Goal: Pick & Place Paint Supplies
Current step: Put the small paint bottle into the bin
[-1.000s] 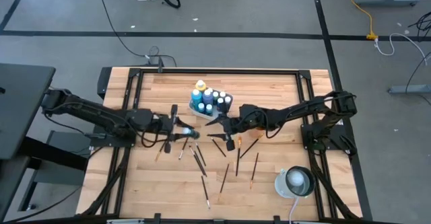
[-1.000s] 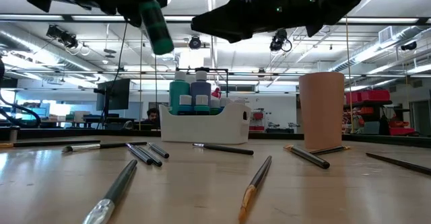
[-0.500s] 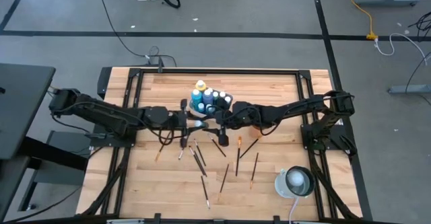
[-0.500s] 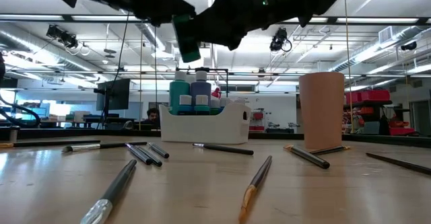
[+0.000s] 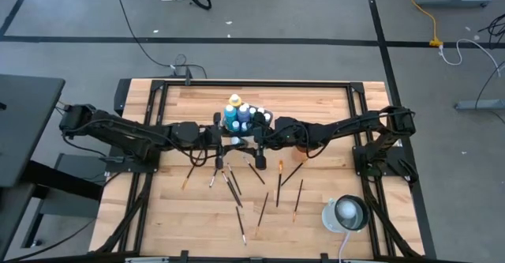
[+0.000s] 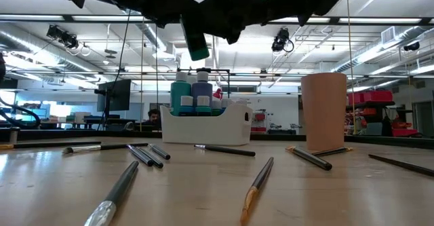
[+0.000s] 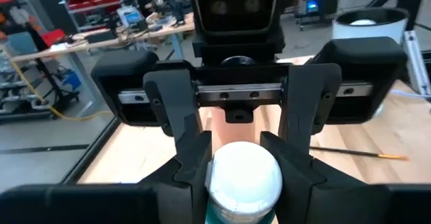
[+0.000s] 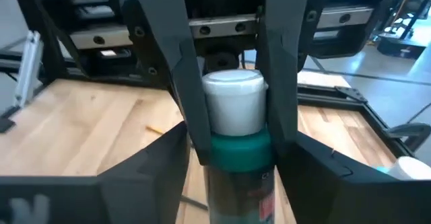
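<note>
The left arm is stretched in across the table, and the left gripper (image 5: 226,141) is clamped on a teal bottle (image 6: 197,44) with a white cap. The bottle is held in the air, above the bare wood and just in front of the white tray (image 6: 203,128), where other bottles are already stood.

Nose to nose with it, the right gripper (image 5: 248,142) is set around the same bottle. Its jaws appear to stand apart on either side rather than pressed in, though the gap is slight. A hand-over from left to right looks to be the step in hand.

To do it well, the bottle should be kept motionless while the right jaws are centred on the body rather than on the rounded cap. They should be closed fully before the left grip is eased off – never the other way round. The two sets of fingers are crowded together, so the left should be drawn straight back along its own line to avoid a knock.

Below, paintbrushes (image 6: 115,192) are scattered loose on the table – any drop would land among them. To the right, the brown cup (image 6: 325,110) is stood clear of the exchange.
</note>
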### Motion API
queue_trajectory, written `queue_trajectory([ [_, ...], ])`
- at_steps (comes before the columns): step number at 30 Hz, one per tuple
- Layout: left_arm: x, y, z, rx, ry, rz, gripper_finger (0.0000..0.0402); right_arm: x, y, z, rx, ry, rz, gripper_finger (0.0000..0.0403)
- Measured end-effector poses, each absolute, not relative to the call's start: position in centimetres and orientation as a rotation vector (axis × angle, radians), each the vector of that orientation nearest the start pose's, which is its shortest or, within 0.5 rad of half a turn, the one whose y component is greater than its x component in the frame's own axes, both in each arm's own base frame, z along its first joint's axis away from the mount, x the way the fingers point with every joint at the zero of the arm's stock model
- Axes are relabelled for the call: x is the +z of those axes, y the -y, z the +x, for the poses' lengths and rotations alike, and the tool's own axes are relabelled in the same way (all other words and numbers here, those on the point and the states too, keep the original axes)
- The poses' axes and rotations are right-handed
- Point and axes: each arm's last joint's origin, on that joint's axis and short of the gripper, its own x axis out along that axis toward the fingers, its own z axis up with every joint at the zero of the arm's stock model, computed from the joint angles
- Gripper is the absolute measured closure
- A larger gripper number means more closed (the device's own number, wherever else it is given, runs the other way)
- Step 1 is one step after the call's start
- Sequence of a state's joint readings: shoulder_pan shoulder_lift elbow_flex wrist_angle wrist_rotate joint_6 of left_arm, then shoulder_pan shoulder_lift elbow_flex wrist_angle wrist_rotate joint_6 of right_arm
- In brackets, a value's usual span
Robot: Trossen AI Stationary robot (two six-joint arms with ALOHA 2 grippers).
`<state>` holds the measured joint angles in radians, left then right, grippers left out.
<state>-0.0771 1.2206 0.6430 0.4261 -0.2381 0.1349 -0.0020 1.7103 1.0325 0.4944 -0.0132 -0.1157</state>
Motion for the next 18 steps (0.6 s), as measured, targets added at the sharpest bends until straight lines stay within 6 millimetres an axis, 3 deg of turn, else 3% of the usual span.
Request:
queue_trajectory([
  [7, 24.81, 1.09, 26.7, 0.159, -0.161, 0.145, 0.0281, 23.56, 0.45, 37.87, 0.022, -0.235, -0.145, 0.0248],
  [18, 25.42, 1.03, 26.76, 0.177, -0.116, 0.181, 0.0246, 23.32, 0.61, 37.87, 0.01, -0.255, -0.125, 0.0248],
])
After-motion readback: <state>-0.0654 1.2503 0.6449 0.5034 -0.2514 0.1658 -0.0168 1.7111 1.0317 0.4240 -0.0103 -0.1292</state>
